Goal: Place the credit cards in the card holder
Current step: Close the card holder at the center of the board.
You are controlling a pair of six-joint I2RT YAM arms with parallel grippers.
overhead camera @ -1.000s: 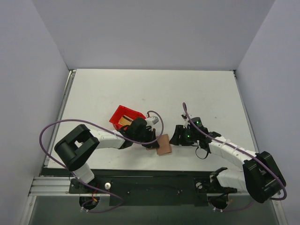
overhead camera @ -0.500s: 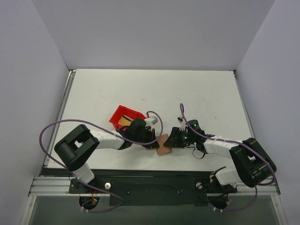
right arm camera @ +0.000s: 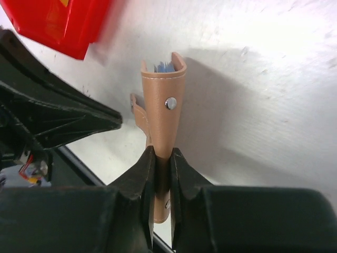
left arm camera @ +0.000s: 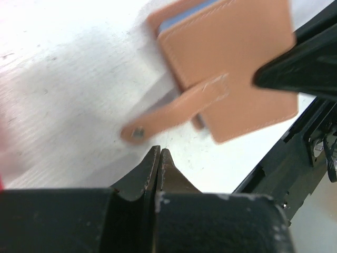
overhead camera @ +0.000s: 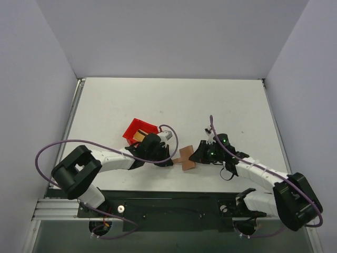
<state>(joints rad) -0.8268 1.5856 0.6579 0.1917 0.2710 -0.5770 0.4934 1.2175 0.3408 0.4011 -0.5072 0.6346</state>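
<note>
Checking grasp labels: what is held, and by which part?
Right gripper pinches the folded brown leather-like wallet across its near end; left gripper is shut, empty.

card holder (left arm camera: 231,68): blurred in left wrist view | red bin (right arm camera: 52,21): cropped at top edge

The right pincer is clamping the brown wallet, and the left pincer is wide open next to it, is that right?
Not quite. The left pincer is shut, its jaws pressed together with nothing between them, as the left wrist view shows. The rest holds: the right pincer is clamping the brown wallet.
</note>
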